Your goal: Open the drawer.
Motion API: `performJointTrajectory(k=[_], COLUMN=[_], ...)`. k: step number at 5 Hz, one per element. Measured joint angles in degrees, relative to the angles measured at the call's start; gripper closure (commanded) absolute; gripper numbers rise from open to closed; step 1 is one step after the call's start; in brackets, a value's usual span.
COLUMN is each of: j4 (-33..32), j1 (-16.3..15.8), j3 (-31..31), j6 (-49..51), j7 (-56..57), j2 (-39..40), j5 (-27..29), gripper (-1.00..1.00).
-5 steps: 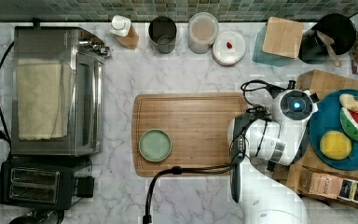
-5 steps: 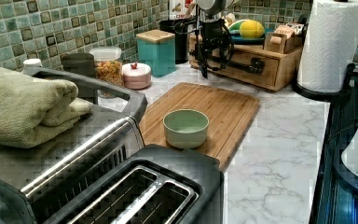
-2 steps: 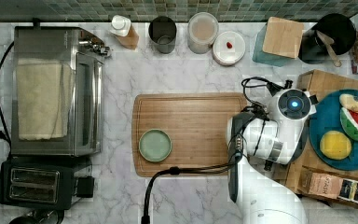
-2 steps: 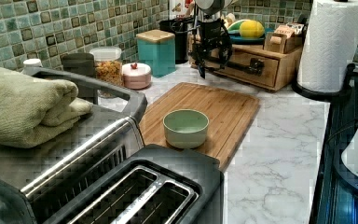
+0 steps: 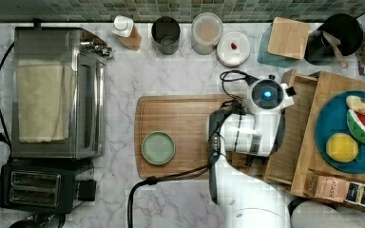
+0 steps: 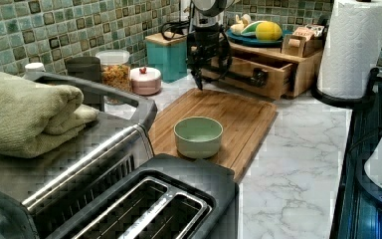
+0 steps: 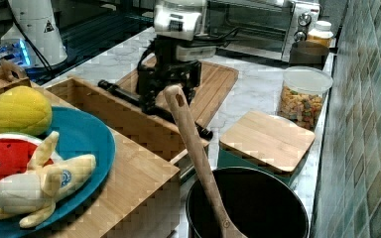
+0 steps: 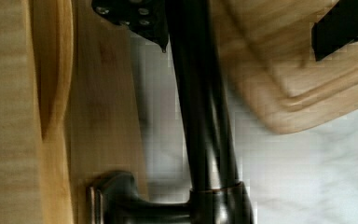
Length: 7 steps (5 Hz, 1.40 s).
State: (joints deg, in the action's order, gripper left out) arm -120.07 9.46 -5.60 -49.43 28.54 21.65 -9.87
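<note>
We are seeing the wide light-wood drawer (image 5: 298,124) standing partly pulled out of its wooden cabinet (image 5: 335,80) at the top view's right, just beside the darker bamboo cutting board (image 5: 180,118). In the top view the white arm is covering the drawer's front. The left view is showing us that front and its long black metal bar handle (image 6: 239,76). The right view is looking into the open tray (image 7: 110,105). The wrist view is giving us the black gripper (image 8: 240,46). Its fingers are standing apart on either side of the bar, one finger (image 8: 140,18) touching it and the other well clear. Elsewhere the fingertips are too dark to make out.
</note>
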Motion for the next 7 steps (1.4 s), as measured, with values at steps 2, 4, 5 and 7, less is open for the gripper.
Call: performJointTrajectory(k=[2,4,5,7], j4=[0.00,-0.11,-0.11,-0.11], j1=[-3.78,-5.05,-5.05,-5.17], j3=[5.63,5.62,5.62,5.42], j6=[1.29,-1.85,-1.76,-1.76], j7=[-1.76,-8.42,-8.59,-8.59], j2=[-0.56,-0.36,-0.50,-0.46], j5=[1.59,2.82,2.99,3.00], gripper=[-1.00,-1.00,-1.00,-1.00])
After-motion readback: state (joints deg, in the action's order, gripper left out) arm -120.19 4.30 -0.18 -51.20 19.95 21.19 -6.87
